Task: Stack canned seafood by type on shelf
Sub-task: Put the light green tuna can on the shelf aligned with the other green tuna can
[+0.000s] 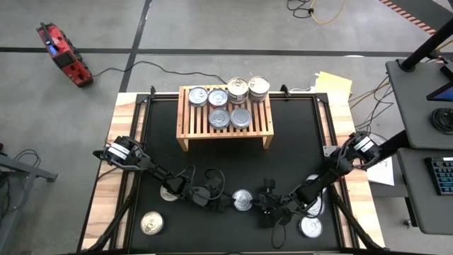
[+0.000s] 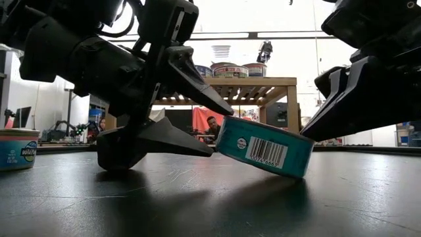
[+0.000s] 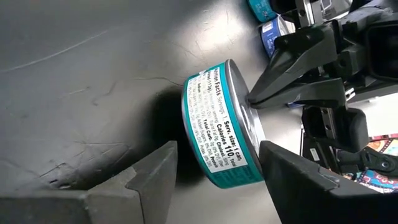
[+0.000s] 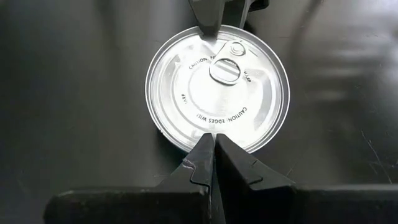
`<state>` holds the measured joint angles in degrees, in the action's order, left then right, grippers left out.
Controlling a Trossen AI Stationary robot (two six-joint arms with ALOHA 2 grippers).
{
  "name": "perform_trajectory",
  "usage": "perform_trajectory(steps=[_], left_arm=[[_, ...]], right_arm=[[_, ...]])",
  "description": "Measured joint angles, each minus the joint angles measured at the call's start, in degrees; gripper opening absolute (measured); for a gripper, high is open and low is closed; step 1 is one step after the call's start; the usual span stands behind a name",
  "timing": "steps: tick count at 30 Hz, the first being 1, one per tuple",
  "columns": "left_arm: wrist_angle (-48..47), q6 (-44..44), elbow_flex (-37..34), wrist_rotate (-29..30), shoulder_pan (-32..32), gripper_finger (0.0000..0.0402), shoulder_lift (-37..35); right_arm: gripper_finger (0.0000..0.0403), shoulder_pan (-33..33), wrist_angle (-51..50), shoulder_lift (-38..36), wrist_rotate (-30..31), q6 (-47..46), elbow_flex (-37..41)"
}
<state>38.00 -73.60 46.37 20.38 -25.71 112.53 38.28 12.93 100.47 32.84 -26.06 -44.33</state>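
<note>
Teal can (image 2: 265, 149) tilted on black mat, lower centre of high view. My left gripper (image 3: 214, 177) open, fingers straddling it. My right gripper (image 4: 214, 155) closed, tips pressing its lid. Shelf (image 1: 225, 132) upper centre, eight cans on it.

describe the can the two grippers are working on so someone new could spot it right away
On the black mat, look in front of the wooden shelf, near the front edge, where the two arms meet. Between the left gripper and the shut right gripper sits a flat teal can. Unlike the loose cans lying flat around it, it is tipped up on one edge, barcode showing.
</note>
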Motion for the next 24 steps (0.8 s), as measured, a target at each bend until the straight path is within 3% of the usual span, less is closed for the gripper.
perform_trajectory(steps=[12, 24], left_arm=[[0.87, -0.23, 1.28, 0.95, -0.02, 0.0268, 0.07], [-2.76, 2.76, 4.37, 2.47, 0.17, 0.0276, -0.05]], right_arm=[[0.0009, 0.13, -0.31, 0.15, -0.54, 0.09, 0.06], [0.0009, 0.13, -0.39, 0.22, -0.74, 0.10, 0.11]])
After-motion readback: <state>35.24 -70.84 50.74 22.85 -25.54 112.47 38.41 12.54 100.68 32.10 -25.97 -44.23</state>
